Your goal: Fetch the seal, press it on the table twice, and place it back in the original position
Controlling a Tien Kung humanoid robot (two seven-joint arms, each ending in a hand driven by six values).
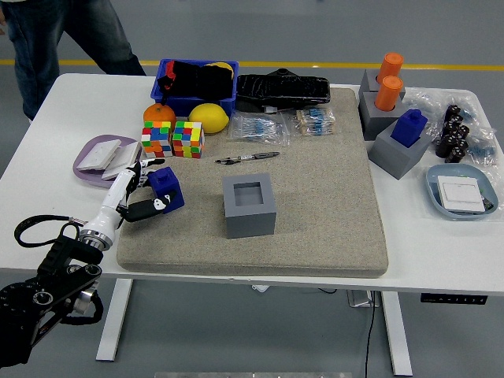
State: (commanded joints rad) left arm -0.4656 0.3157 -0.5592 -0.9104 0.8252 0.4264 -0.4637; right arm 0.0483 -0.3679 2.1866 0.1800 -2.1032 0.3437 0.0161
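At the near left of the tabletop (47,150) the left hand (135,189) pinches the blue seal (167,187), low over the mat (315,205), seemingly poised for pressing; beyond, one empty grey holder (250,206) awaits its return; farther back, two puzzle cubes (173,138), two orange seals (389,80)

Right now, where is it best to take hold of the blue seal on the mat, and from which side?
Grip the blue seal across its flat upright sides, coming from the left, as the left hand does now. It is a blocky shape near the mat's left edge, and the cubes crowd it from behind.
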